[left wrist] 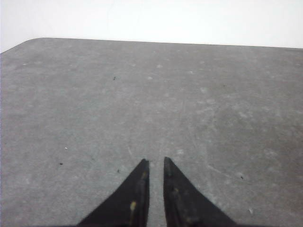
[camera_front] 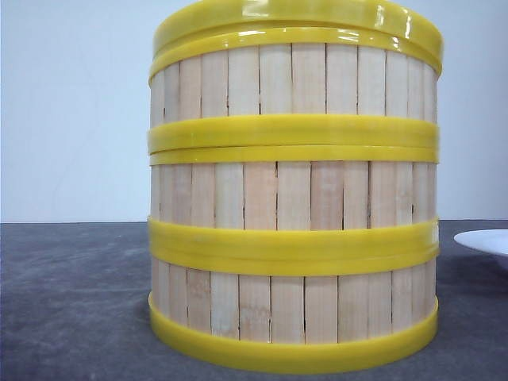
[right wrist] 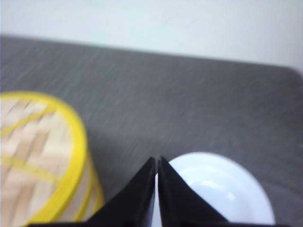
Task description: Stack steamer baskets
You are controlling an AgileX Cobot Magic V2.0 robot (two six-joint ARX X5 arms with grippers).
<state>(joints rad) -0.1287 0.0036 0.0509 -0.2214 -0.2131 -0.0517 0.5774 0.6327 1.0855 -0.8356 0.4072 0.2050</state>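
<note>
Right claw (right wrist: pixel 156 163) pinched together above my white plate (right wrist: pixel 222 189), left claw (left wrist: pixel 156 163) barely parted over bare worktop (left wrist: pixel 142 94); steamer baskets (camera_front: pixel 294 238) stand stacked

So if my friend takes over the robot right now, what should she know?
Left hand: nearly shut, a thin gap, holding nothing, over bare table.
Right hand: shut and holding nothing, above the white plate's edge, with the stack beside it.
Baskets: three stand in one straight stack in the middle of the table, with a yellow-rimmed woven lid on top. The plate sits to the stack's right.
Done: stacking looks finished; no loose basket is in sight.
Left: probably nothing more than pulling the arms away, though the front view is mostly filled by the stack.
</note>
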